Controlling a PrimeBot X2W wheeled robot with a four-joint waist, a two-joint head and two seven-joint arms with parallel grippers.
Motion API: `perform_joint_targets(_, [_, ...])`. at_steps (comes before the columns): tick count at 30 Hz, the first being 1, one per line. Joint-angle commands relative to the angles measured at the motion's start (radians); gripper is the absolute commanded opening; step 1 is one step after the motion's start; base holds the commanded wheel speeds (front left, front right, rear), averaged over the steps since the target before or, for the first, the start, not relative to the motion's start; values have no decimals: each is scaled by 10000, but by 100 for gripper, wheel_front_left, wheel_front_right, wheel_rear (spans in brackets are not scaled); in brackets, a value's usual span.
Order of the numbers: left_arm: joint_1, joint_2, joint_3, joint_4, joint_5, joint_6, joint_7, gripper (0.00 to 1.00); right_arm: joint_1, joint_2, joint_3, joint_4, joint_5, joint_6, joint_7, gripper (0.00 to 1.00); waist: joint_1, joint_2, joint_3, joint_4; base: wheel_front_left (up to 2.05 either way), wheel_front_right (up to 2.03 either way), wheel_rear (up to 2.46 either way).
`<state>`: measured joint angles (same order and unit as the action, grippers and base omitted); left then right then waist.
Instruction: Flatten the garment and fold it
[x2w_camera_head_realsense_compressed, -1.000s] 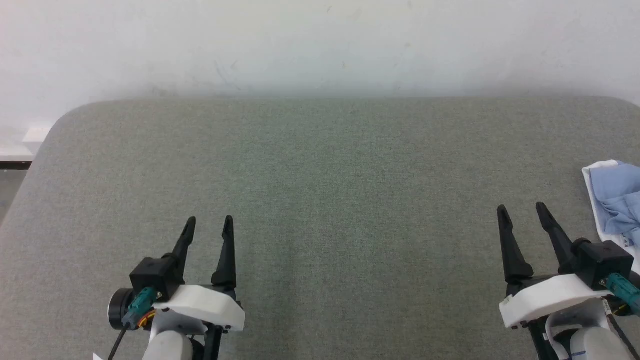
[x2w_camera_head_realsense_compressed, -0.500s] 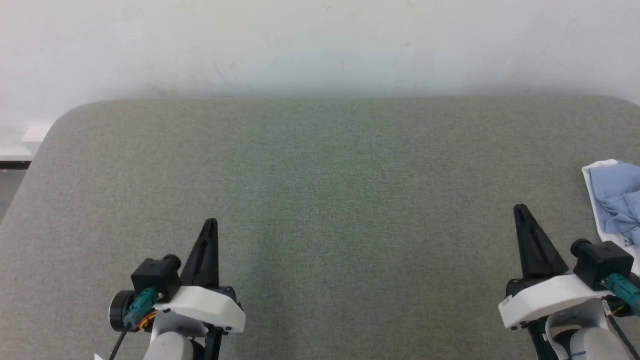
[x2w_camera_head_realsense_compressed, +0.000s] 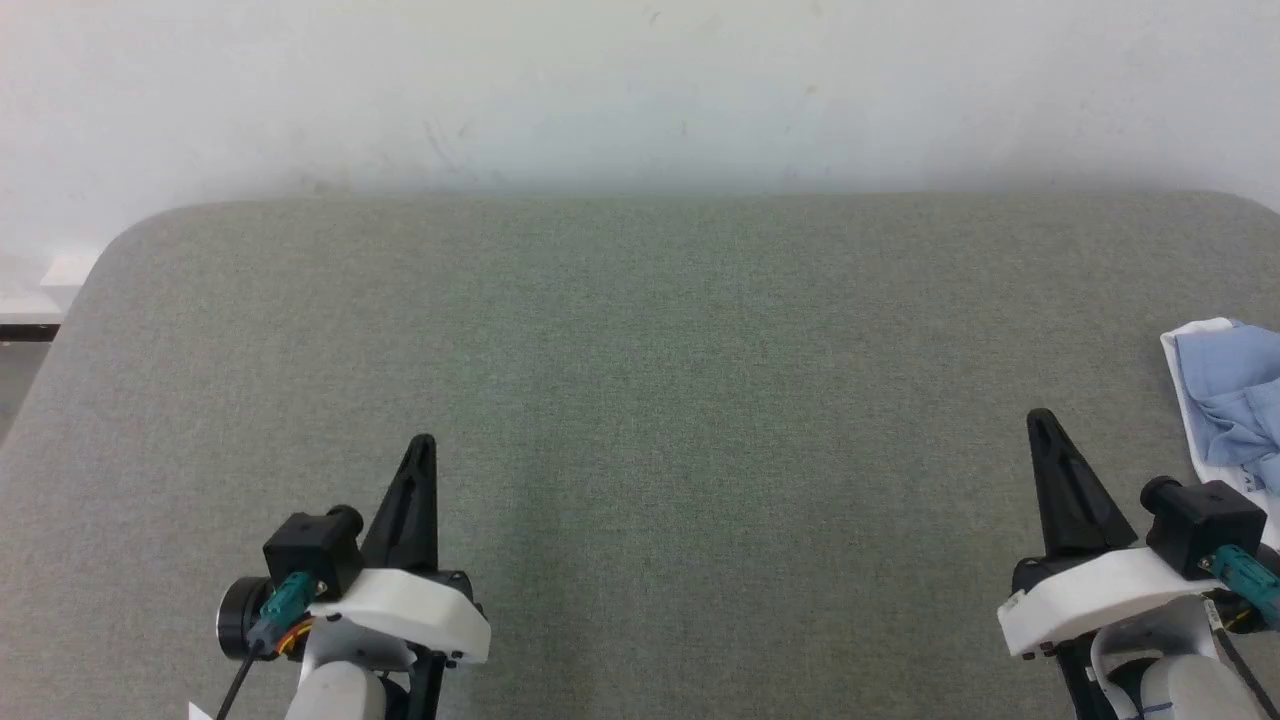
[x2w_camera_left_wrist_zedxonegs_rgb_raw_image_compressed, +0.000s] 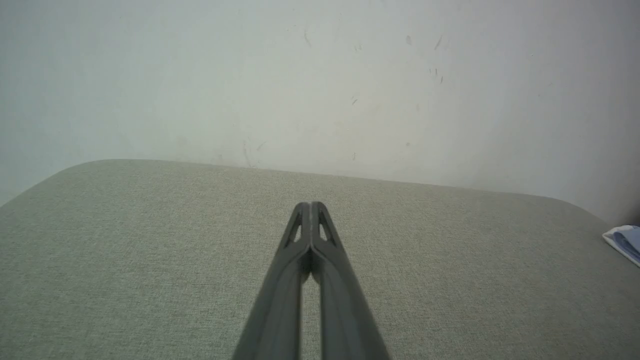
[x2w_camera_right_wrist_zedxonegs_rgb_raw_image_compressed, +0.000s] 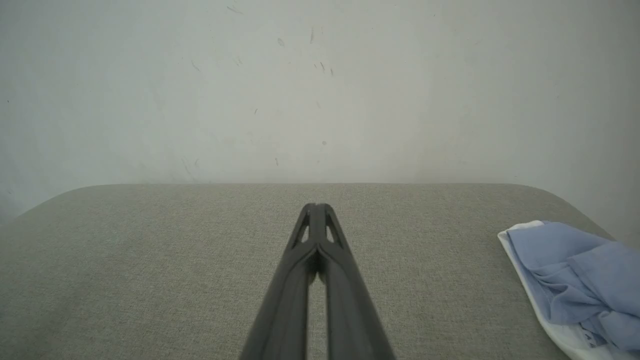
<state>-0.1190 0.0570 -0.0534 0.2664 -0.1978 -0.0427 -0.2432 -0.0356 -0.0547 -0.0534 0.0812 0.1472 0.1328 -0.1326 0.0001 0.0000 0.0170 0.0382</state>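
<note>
The garment (x2w_camera_head_realsense_compressed: 1235, 400) is bunched at 3 o'clock on the bench (x2w_camera_head_realsense_compressed: 640, 400), its axis unclear, with the folds plainer in the right wrist view. The left end effector (x2w_camera_head_realsense_compressed: 422, 445) and right end effector (x2w_camera_head_realsense_compressed: 1040, 420) are closed, empty.

You face a grey-green fabric-covered table (x2w_camera_head_realsense_compressed: 640, 350) with rounded far corners. Behind it rises a white wall (x2w_camera_head_realsense_compressed: 640, 90), scuffed with small dark marks. Soft, even light falls across both.

The right gripper (x2w_camera_right_wrist_zedxonegs_rgb_raw_image_compressed: 315, 207), its dark fingers meeting at the tips, is empty above the grey fabric tabletop (x2w_camera_right_wrist_zedxonegs_rgb_raw_image_compressed: 150, 250). The garment (x2w_camera_right_wrist_zedxonegs_rgb_raw_image_compressed: 575, 270), crumpled light blue with white edging, lies at the tabletop's right edge, well apart from the gripper.
</note>
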Motion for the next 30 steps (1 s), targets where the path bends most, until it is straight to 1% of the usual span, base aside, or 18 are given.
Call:
perform_joint_targets(1, [95,-5,36,-122,114,34,79,0,28,4,36,-49,-94,-2,23,0,0,0,-3,-6,0,0,0])
perform_joint_targets(30, [361,-21,157,-741,567,129,651,0,108,14,157,-234,-429,-6,340,0,0,0,-44,-98,0,0,0])
